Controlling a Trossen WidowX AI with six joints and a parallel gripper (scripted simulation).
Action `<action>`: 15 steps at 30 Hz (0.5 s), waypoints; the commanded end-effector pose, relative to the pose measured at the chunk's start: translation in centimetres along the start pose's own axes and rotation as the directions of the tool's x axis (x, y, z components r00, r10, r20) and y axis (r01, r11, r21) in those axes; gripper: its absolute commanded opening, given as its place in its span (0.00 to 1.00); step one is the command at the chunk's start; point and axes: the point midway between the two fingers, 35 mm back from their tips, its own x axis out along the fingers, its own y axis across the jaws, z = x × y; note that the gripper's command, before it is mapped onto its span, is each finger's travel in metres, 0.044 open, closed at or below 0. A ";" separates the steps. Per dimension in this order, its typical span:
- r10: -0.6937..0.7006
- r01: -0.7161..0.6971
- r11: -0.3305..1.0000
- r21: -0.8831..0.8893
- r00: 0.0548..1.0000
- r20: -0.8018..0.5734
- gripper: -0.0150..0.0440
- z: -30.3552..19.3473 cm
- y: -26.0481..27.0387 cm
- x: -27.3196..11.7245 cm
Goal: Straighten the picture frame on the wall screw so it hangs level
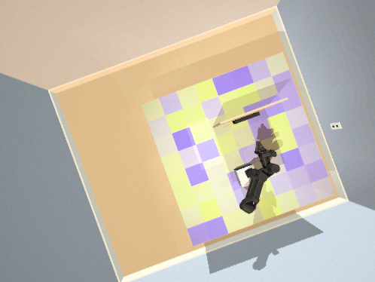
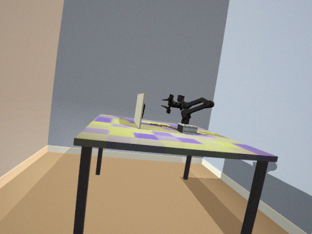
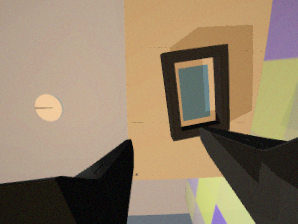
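The dark picture frame (image 1: 246,118) (image 2: 143,111) (image 3: 172,95) with a blue picture hangs on the front of an upright wooden board (image 1: 271,105) (image 2: 138,109) (image 3: 145,75). The wrist view is turned on its side, with up toward its left. There the frame sits askew to the board, its upper-image end, the frame's right side, a little higher. The screw and the notched strip are hidden. My gripper (image 1: 258,144) (image 2: 163,102) (image 3: 166,138) is open and empty, in front of the board and clear of the frame, with its fingers one above the other.
A small pale box (image 1: 243,177) (image 2: 188,128) with a dark rim lies on the checkered table (image 1: 207,234) (image 2: 219,145) beside the arm's base. A pale round disc (image 3: 48,107) shows on the wall beyond the board's top edge.
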 end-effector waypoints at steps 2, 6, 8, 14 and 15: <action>0.000 0.000 1.000 0.005 1.000 -0.004 0.69 -0.1 0.0 0.0; 0.000 0.000 1.000 0.005 1.000 -0.004 0.69 -0.1 0.0 0.0; 0.000 0.000 1.000 0.005 1.000 -0.004 0.69 -0.1 0.0 0.0; -0.002 0.002 1.000 0.004 1.000 0.001 0.69 0.5 -0.7 1.5; -0.002 0.002 1.000 0.005 1.000 0.001 0.69 0.5 -0.9 1.9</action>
